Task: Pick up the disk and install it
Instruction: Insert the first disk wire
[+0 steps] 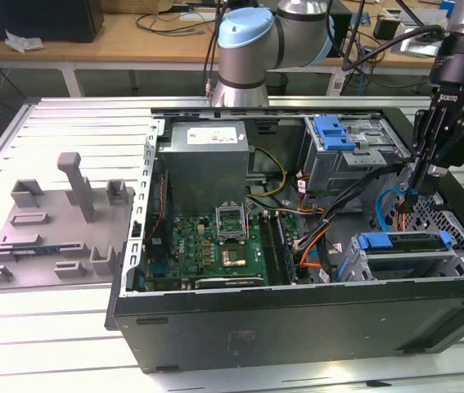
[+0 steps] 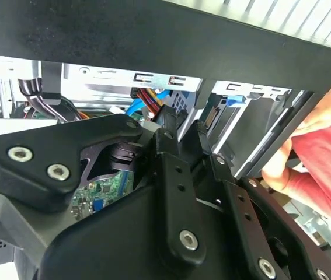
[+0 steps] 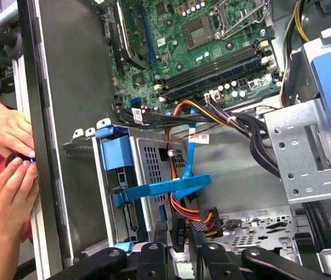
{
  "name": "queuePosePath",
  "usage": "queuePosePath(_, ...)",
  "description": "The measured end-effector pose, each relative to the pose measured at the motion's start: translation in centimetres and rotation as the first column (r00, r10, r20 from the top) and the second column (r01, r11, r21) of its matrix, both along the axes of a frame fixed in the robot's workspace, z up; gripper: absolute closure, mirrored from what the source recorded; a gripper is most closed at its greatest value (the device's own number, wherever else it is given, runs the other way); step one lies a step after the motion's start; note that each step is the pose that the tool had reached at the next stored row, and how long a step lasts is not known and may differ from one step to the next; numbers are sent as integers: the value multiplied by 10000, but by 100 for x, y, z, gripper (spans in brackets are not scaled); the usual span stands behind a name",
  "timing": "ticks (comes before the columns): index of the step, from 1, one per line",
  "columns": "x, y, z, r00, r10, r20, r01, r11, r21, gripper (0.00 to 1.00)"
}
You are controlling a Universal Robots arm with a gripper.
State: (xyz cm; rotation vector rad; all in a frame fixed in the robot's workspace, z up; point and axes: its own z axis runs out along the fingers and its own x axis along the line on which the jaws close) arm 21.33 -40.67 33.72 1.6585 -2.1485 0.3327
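The black steel computer case [image 1: 281, 327] lies open right in front of me. Going from the exterior view's left, there's a grey plastic fixture tray [image 1: 51, 221], then the green motherboard [image 1: 223, 241]. Next is the disk [image 1: 403, 243], a silver drive in a blue rail, sitting in its metal cage [image 1: 371, 266]. The black gripper [image 1: 416, 190] hangs just above, among orange and blue cables [image 1: 389, 201]. Its claw is part shut and holds a cable plug. I'd judge the disk is already in place, and any further move calls for a straight path clear of those wires.

The end effector [image 1: 417, 190] hangs over the open computer case [image 1: 297, 327], above its blue-trimmed drive cage [image 1: 403, 255].
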Motion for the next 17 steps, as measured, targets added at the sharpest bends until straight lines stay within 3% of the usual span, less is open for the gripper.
queuePosePath(4,-10,-1,1,9999,-75,138,76,10000,-18,71)
queuePosePath(11,-23,0,-3,9988,-457,170,458,9989,-17,71)
queuePosePath(17,-36,-2,-10,9986,-492,196,493,9988,-16,71)
